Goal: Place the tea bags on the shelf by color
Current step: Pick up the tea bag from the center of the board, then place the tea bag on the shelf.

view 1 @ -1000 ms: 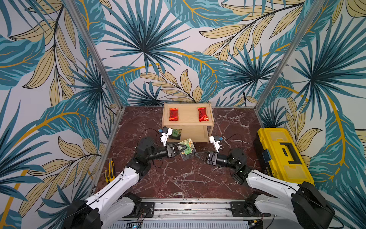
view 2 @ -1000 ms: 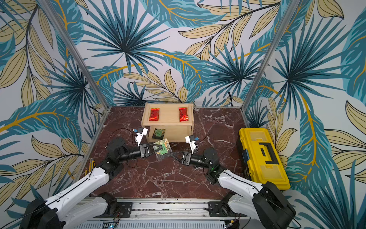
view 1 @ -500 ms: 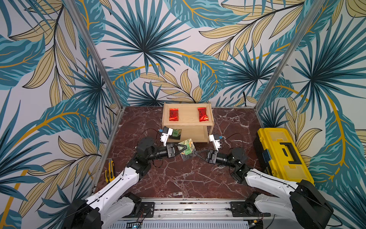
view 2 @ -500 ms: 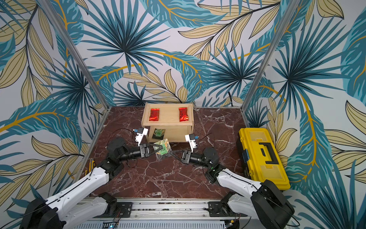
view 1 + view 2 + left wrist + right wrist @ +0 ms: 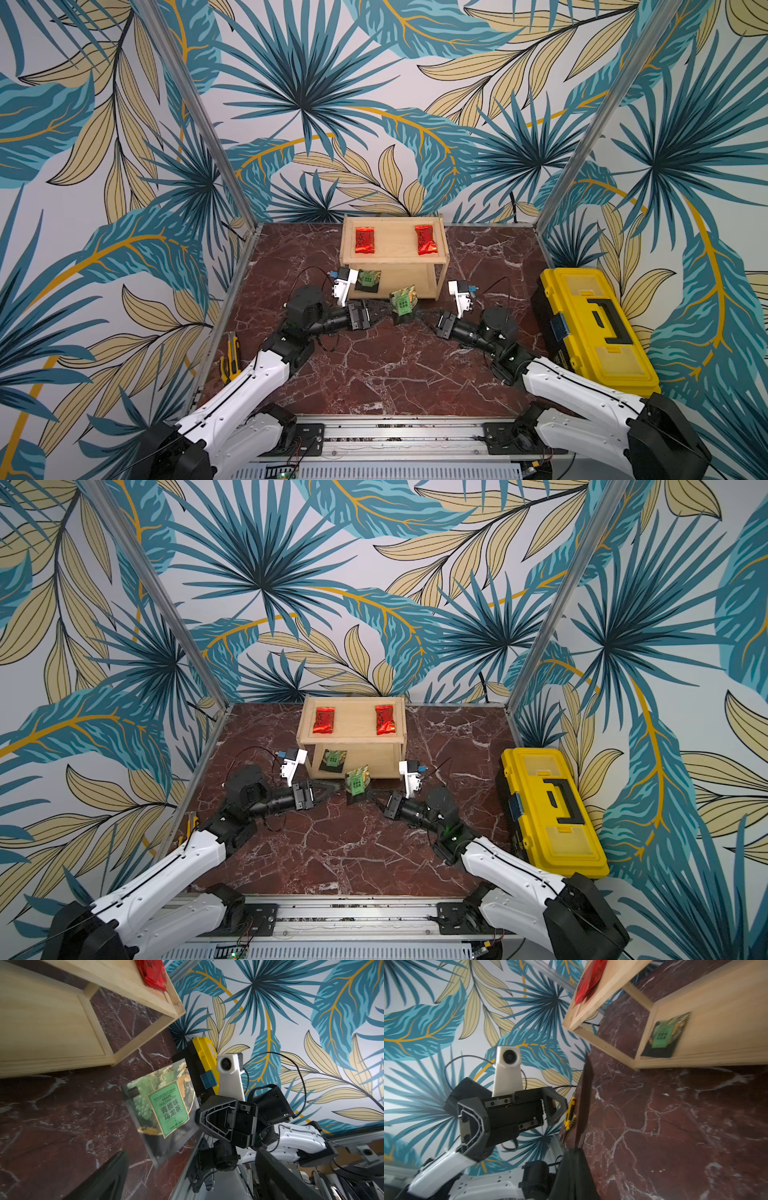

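Note:
The light-wood shelf [image 5: 395,266] stands at the back with two red tea bags [image 5: 365,240] [image 5: 426,240] on its top board and one green tea bag [image 5: 368,280] on the lower board. A second green-and-gold tea bag [image 5: 403,301] hangs upright in front of the shelf, well above the marble floor. My right gripper [image 5: 415,316] is shut on its edge, and in the right wrist view the packet [image 5: 584,1105] shows edge-on rising from the fingers [image 5: 576,1150]. My left gripper [image 5: 384,311] stands open beside the packet, its fingers [image 5: 104,1178] wide apart and off the packet [image 5: 164,1109].
A yellow toolbox [image 5: 594,328] lies along the right wall. A yellow utility knife [image 5: 230,361] lies by the left wall. Both arms reach in from the front rail.
My right gripper closed in and shut on the green tea bag. My left gripper, shut on it before, has opened and let it go.

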Motion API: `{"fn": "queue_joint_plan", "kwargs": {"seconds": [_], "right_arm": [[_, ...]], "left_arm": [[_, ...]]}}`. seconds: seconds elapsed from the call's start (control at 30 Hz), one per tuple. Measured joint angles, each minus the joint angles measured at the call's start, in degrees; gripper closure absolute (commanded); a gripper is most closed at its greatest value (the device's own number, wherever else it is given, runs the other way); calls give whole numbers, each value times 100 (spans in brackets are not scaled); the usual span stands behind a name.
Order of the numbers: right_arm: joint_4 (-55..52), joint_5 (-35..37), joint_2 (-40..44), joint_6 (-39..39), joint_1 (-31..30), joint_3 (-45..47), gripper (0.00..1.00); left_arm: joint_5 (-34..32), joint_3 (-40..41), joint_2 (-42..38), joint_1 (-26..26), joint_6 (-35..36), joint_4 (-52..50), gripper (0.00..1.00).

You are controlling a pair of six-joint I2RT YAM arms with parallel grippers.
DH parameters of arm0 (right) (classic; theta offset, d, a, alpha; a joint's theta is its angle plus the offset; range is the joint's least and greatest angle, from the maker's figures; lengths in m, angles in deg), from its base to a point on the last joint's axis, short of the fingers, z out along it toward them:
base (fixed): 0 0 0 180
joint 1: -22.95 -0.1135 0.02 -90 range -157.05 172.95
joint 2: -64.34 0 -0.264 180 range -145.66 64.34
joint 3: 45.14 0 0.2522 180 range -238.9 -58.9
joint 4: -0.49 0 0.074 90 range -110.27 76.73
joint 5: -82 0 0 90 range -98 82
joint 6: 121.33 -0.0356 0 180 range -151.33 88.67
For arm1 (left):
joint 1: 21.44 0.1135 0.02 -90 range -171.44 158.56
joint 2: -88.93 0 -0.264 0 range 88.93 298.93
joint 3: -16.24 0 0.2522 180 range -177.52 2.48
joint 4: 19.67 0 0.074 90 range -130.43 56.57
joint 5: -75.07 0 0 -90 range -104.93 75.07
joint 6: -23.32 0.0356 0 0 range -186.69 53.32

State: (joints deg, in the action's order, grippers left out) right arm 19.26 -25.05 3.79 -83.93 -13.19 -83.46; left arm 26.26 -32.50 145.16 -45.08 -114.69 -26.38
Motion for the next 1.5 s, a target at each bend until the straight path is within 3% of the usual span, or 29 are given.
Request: {"fn": "queue_joint_plan", "kwargs": {"seconds": [0.17, 0.3, 0.6, 0.8, 1.13, 1.5], "right_arm": [[-240, 1082, -420, 612, 0, -4, 100], [-199, 1652, -1231, 1056, 0, -179, 100], [730, 1945, -2929, 1552, 0, -946, 100], [1309, 1965, -3620, 1650, 0, -1215, 100], [1563, 2157, -4120, 1729, 11, -1469, 100], [1060, 2955, -4201, 1838, 17, -1733, 100]], "left_arm": [[-643, -564, -264, 247, 656, -1058, 0], [-844, -664, -398, 407, 925, -1392, 0], [-898, -662, -431, 516, 1036, -1696, 0], [-901, -660, -452, 527, 1075, -1722, 0], [-890, -658, -448, 533, 1102, -1722, 0], [-885, -656, -448, 538, 1121, -1722, 0]]}}
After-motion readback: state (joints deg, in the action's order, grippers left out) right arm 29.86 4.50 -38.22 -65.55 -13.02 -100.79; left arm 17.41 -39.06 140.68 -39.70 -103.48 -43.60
